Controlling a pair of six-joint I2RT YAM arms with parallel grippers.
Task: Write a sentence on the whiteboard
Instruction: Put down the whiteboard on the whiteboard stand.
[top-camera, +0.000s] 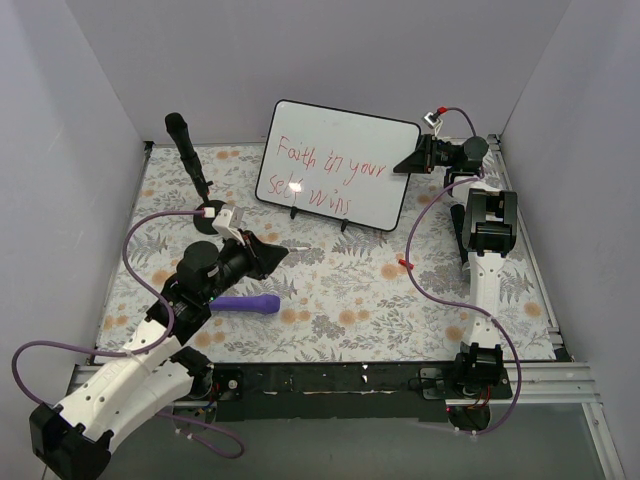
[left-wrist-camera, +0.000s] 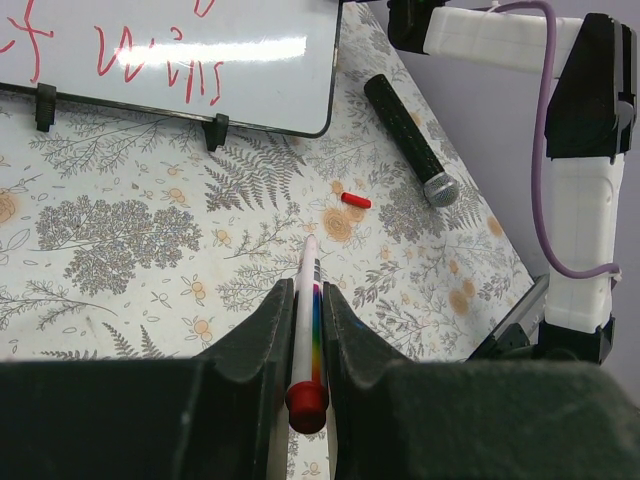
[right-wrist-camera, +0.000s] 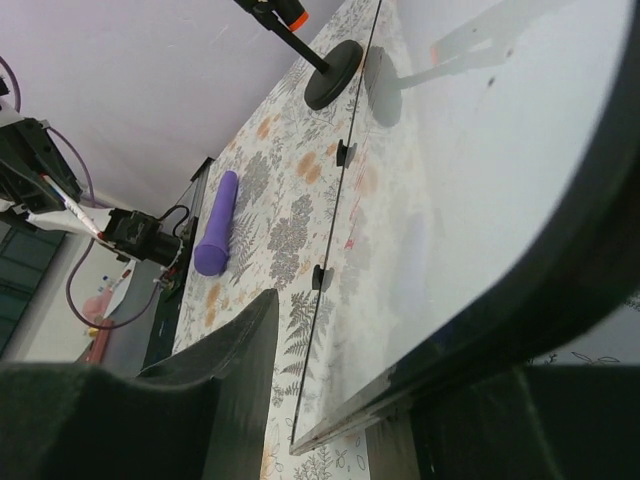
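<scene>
One whiteboard (top-camera: 338, 165) stands on its feet at back centre, with one red sentence (top-camera: 322, 172) in two lines on it. One marker (left-wrist-camera: 305, 345) is pinched tight in the left gripper (left-wrist-camera: 309, 292), tip clear of the board. The right gripper (top-camera: 413, 160) straddles the board's right edge; can't tell if it pinches. Two black mics: one stand mic (top-camera: 185, 148), one loose mic (left-wrist-camera: 410, 135) lying flat. One purple cylinder (top-camera: 245, 304). One red cap (left-wrist-camera: 355, 200). Floral cloth (top-camera: 350, 290), plain pale walls (top-camera: 300, 50).
</scene>
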